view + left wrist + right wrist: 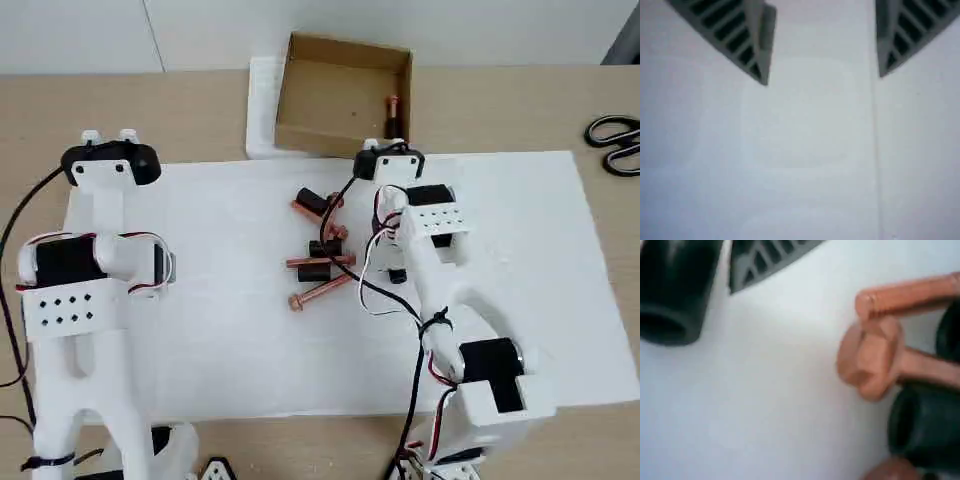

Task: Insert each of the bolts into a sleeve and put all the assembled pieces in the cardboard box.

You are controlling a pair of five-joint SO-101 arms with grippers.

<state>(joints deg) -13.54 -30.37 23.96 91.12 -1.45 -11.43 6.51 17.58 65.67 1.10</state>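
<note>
Several copper bolts [320, 290] and black sleeves [320, 248] lie heaped in the middle of the white sheet [200, 340]. The cardboard box [300, 90] stands at the back with one bolt-and-sleeve piece [392, 112] inside. My right gripper [383, 200] hangs at the right side of the pile. In the right wrist view it [695, 285] looks shut on a black sleeve [670, 295], with one finger [765, 260] beside it. Below are a bolt head [870, 357], a bolt shaft [910, 295] and another sleeve [925, 430]. My left gripper [105, 165] [821, 79] is open over bare sheet at far left.
Scissors [615, 142] lie on the wooden table at the far right. A white block [262, 110] rests against the box's left side. The sheet offers free room left and right of the pile.
</note>
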